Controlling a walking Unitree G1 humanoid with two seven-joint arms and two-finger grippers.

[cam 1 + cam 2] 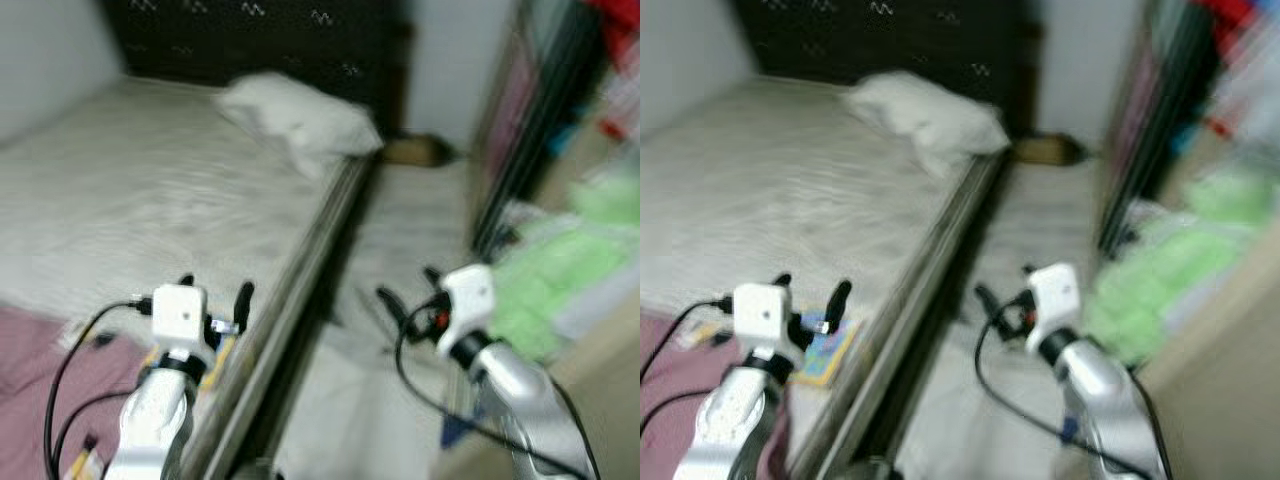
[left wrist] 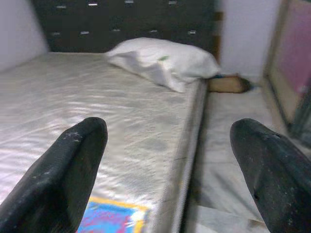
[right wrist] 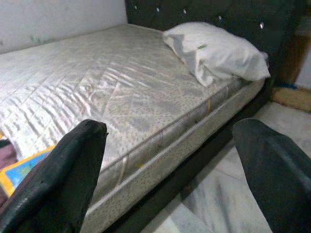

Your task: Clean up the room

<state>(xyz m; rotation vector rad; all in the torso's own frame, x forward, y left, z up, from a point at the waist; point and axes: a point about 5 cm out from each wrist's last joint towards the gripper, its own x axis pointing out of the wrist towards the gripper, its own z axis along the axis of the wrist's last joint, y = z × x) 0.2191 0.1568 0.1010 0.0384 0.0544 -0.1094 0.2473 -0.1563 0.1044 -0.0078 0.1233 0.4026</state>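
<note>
Book [image 1: 826, 348]: flat on the mattress [image 1: 150, 200] at the near right edge, just beside the left gripper [image 1: 214, 292]. Thin, rectangular, yellow border with a blue and pink cover. Long axis looks to run roughly along the bed edge toward the headboard [image 1: 250, 40], but blur makes that unsure. In the left wrist view its corner [image 2: 109, 218] sits under the fingers [image 2: 63, 170].

Left gripper: over the mattress edge, fingers apart, nothing between them. Right gripper [image 1: 406, 290]: over the floor [image 1: 400, 240] in the aisle beside the bed, fingers apart, empty.

Mattress: bare, pale grey, quilted with a sheen and a piped edge. Its frame is dark. Headboard is dark, tufted with small studs.

Pillow [image 1: 295, 115]: white, soft, crumpled, lying at the head end against the right edge, slightly overhanging it.

Pink cloth [image 1: 40, 360]: on the mattress's near left corner, below the left arm's cables.

Floor: pale marble-look tile. Brown object [image 1: 415, 150] at the far end of the aisle, too blurred to identify.

Green fabric pile [image 1: 550, 270]: right of the aisle, soft, blurred.
</note>
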